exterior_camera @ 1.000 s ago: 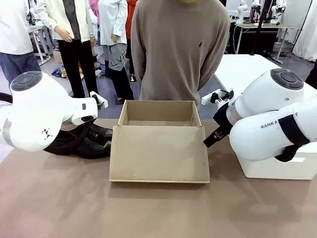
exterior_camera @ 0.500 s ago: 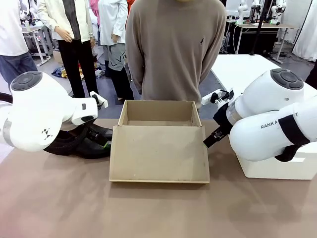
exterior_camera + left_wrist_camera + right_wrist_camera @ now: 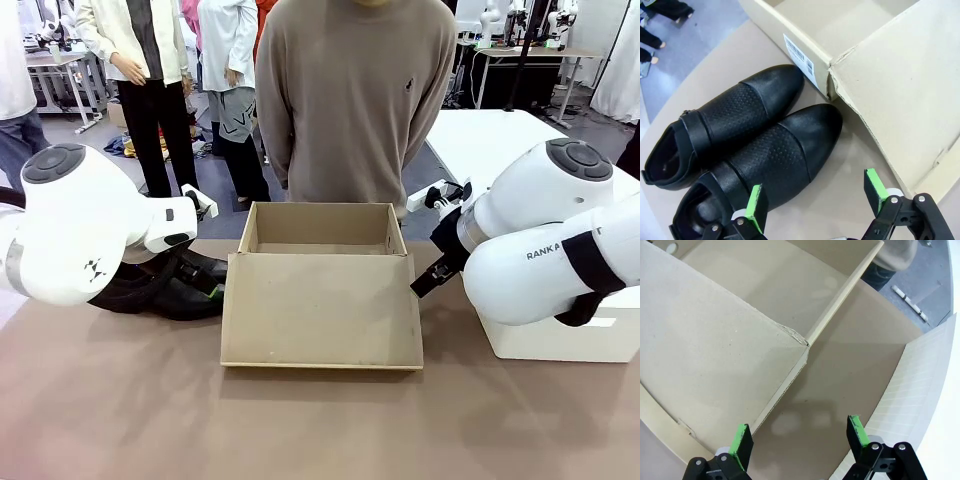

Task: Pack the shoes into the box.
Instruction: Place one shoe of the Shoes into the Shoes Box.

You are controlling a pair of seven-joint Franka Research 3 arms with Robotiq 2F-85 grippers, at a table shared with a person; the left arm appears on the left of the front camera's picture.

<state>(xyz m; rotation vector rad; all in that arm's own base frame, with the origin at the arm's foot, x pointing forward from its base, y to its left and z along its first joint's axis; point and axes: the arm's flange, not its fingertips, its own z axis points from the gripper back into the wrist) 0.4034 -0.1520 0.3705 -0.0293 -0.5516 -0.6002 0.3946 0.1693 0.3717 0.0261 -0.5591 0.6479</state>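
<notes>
1. Black shoes [image 3: 740,140] lie near the bench's [image 3: 300,430] left edge, toes beside the open shoebox [image 3: 320,300]; white block [image 3: 560,342] at right.
2. Released and empty: left claw [image 3: 815,192] over the shoes, right claw [image 3: 800,432] beside the shoebox.

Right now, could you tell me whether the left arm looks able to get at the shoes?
Probably yes: the open left gripper hangs right over the shoes, which lie uncovered beside the box, with nothing in between.
</notes>
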